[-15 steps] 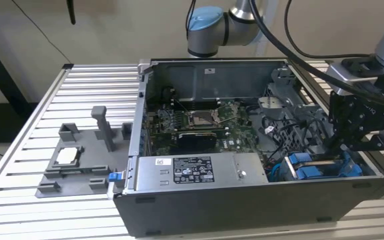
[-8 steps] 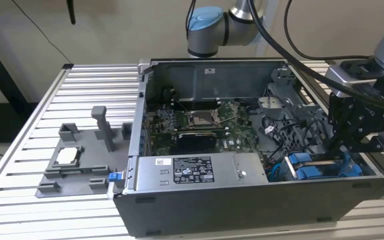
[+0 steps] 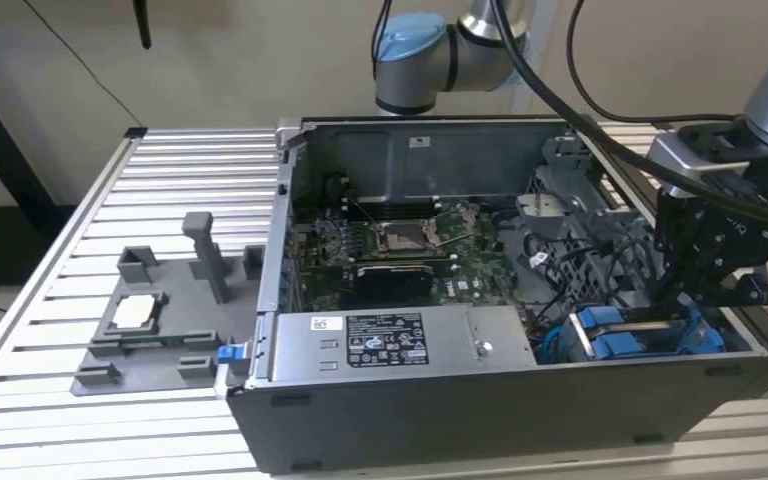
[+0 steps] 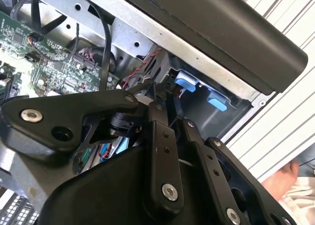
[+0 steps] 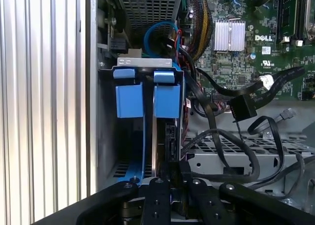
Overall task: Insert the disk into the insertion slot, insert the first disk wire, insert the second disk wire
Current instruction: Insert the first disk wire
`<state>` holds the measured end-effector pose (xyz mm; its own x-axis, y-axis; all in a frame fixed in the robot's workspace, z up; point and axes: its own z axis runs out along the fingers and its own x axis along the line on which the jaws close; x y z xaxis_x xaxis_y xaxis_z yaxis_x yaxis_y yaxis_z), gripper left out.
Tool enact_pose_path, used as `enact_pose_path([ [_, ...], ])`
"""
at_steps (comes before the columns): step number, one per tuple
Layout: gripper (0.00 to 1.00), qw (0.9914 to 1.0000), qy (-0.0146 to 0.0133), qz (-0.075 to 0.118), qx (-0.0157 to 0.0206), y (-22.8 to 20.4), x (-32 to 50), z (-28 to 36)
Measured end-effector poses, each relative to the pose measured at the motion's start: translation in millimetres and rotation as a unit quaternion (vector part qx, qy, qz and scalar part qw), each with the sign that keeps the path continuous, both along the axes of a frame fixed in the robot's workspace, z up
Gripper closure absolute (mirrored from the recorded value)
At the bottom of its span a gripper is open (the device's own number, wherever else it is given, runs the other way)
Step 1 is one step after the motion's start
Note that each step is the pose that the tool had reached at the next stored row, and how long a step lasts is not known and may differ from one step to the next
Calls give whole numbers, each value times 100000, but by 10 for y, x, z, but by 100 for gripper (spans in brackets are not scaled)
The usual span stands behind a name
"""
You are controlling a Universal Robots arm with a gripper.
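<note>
Disk is sitting on edge inside the insertion slot, at the corner of the computer case on the exterior view's right. In the first wrist view you are seeing its narrow dark side. Its long axis is running down the cage, from the blue carrier tab toward the end effector, with its broad faces lying alongside the cage walls. The end effector is nearly closed, not spread; it is hanging right at the disk's near end. A black wire plug is lying loose beside the cage. You are probably dealing with a dense, rigid, shock-sensitive part, so take it by the blue carrier, not the connector edge.
</note>
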<state>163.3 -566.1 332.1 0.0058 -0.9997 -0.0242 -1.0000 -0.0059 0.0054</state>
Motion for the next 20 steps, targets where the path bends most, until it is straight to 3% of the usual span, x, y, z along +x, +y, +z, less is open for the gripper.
enact_pose_path([
  [3, 80, 100000, -1, 1, 68, 0, 0, -6],
  [4, 73, 100000, -1, -12, 45, 0, 0, -4],
  [5, 73, 100000, -2, -92, 18, 0, 0, 0],
  [7, 73, 100000, 2, -226, 19, 0, 0, 37],
  [17, 73, 100000, 1, -227, 10, 1, 1, 489],
  [20, 73, 100000, -2, -229, 3, 2, 0, 573],
])
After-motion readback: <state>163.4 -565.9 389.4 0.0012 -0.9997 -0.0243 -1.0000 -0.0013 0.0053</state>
